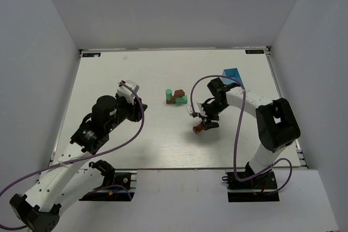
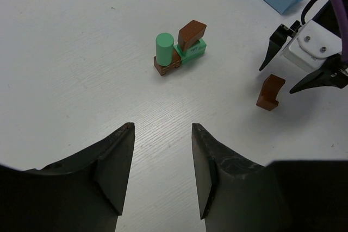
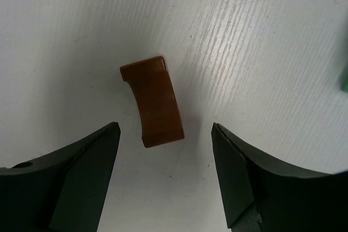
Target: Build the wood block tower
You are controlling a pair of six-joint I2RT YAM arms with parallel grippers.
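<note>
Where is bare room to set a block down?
Bare table lies between the tower and the left gripper, and behind the tower up to the far edge. Right of it is crowded: the open right gripper over a brown block, the blue box behind.

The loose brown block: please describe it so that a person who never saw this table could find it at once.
Start at the white table, then go to the right gripper. Under its open fingers sits a reddish-brown block. It is curved, and alone, apart from the small tower.

Smooth matt wooden block (image 3: 154, 101), finely grained tabletop (image 3: 261, 36)
</note>
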